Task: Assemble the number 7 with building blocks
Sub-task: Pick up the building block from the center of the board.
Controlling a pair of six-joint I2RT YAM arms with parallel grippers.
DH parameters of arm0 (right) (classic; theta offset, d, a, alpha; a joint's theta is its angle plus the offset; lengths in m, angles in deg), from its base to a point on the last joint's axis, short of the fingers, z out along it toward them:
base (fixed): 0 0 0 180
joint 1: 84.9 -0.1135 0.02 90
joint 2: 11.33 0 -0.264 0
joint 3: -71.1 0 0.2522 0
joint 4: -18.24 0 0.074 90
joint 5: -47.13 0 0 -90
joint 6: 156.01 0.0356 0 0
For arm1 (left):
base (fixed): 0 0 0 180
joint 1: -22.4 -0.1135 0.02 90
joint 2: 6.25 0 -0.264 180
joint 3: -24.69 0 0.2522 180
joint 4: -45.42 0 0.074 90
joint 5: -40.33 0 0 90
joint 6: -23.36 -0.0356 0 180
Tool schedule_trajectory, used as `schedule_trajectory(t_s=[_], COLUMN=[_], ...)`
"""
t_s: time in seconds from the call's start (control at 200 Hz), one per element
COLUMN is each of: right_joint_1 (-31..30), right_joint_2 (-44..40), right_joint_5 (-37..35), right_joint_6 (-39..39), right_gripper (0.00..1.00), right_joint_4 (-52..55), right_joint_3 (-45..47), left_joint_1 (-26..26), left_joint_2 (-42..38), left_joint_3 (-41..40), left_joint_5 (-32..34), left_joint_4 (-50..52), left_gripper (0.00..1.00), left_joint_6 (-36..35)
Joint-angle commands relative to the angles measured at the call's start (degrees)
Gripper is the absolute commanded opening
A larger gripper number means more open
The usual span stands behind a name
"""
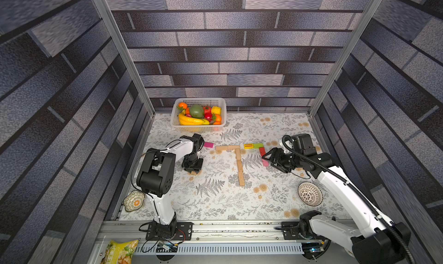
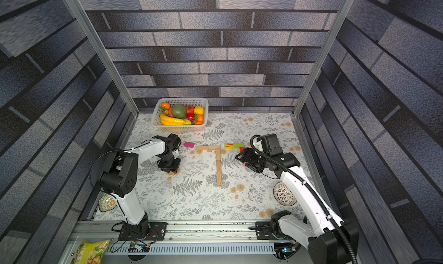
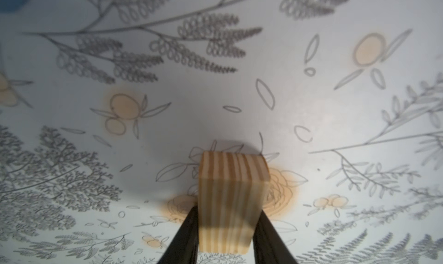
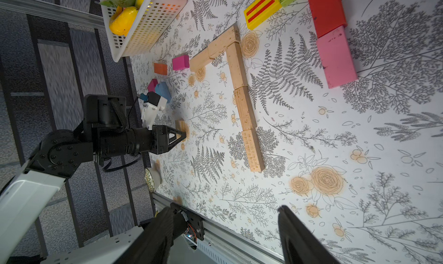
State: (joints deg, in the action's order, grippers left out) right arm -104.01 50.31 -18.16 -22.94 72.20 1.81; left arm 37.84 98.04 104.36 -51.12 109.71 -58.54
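A tabletop covered by a fern-print cloth (image 1: 215, 203). The left gripper (image 1: 193, 170) points straight down at it, its black fingers (image 3: 185, 236) pressed against opposite sides of a tan wooden block (image 3: 232, 198) in a narrow grip. Whether the block rests on the cloth or hangs just above it cannot be told, nor can its long axis be read for certain.

The number 7 (image 1: 239, 165) lies flat to this claw's right, toward the other arm and well apart from the held block. Its short bar (image 1: 227, 147) runs crosswise, farther out than the claw. Its stem (image 1: 239, 169) runs from the bar's right end back toward the robot, and its free end lies slightly nearer the robot than the claw.

The right gripper (image 4: 225, 210) stands wide and empty beyond the figure, beside a red block (image 4: 326, 8) and a pink block (image 4: 335, 59). It is nearer the stem, but the left claw has the piece. The coming move looks like a release, with the block set down close to where it is now.
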Motion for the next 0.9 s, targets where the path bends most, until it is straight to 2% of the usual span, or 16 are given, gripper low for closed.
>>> schedule_trajectory(t_s=[0.0,0.271,0.471,0.686,0.897], right_joint_1=[0.35,0.33,0.31,0.79,2.14], right_joint_2=[0.29,1.55,1.83,1.85,0.94], right_joint_5=[-0.52,-0.8,-4.2,-11.82,-15.21], right_joint_6=[0.29,-1.98,-4.16,-6.49,-7.64], right_gripper=[0.71,0.71,0.71,0.71,0.71], right_joint_4=[-0.74,0.58,4.45,10.49,12.49], right_joint_3=[-0.01,-1.98,-3.42,-5.03,-5.03], left_joint_1=[-0.01,1.2,3.32,6.68,11.88], left_joint_2=[-1.67,-5.98,-12.23,-19.85,-25.63], left_joint_3=[-1.4,-1.22,-0.45,-0.09,-0.84], left_joint_5=[0.44,-0.92,-2.61,-7.35,-12.73], left_joint_4=[0.98,2.92,6.91,9.75,7.08], left_gripper=[0.29,0.27,0.27,0.28,0.29], left_joint_6=[1.45,4.54,8.19,17.35,30.0])
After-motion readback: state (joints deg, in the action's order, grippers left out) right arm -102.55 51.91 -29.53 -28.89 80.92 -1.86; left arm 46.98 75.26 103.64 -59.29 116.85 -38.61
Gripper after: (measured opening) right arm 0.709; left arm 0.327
